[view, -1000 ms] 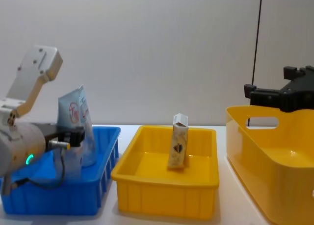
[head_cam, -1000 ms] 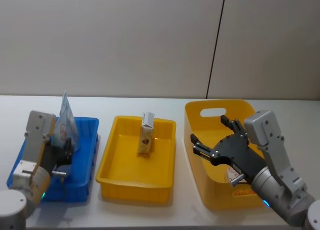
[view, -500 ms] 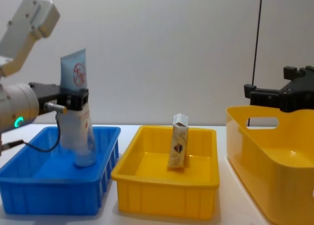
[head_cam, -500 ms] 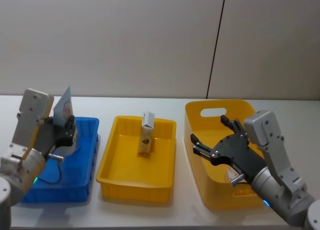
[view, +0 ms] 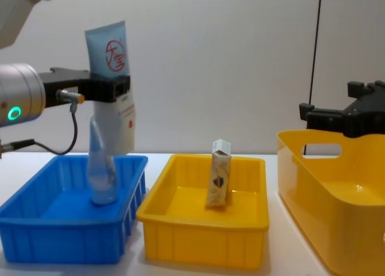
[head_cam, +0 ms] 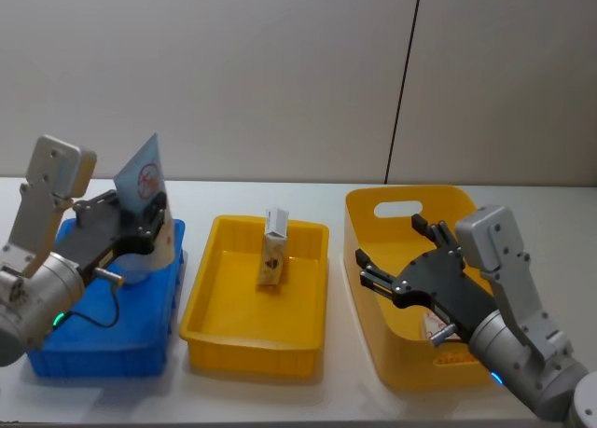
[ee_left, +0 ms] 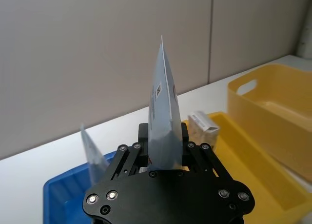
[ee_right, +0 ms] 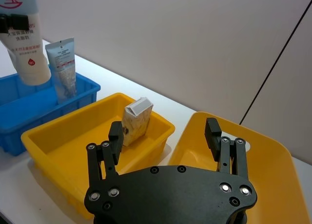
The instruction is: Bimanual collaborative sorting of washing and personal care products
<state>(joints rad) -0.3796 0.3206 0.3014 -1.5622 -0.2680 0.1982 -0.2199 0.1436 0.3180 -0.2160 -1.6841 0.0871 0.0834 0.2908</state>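
My left gripper [view: 111, 88] is shut on a pale blue and white squeeze tube [view: 115, 53] with a red round logo. It holds the tube upright above the right side of the blue bin [view: 60, 246]. The left wrist view has the tube [ee_left: 163, 112] standing between the fingers. A second tube [view: 101, 174] stands in the blue bin. A white-and-beige carton [head_cam: 272, 249] stands upright in the shallow yellow tray [head_cam: 252, 353]. My right gripper [head_cam: 396, 246] hangs open over the deep yellow bin [head_cam: 392, 200], holding nothing. A small white-and-orange item [head_cam: 436, 327] lies in that bin, partly hidden.
The three containers stand in a row on the white table [head_cam: 280, 190], with the blue bin at the left, the tray in the middle and the deep bin at the right. A grey wall rises behind the table.
My left gripper has lifted the tube out of the blue bin and carried it up and to the right. The right arm and the carton have not moved.
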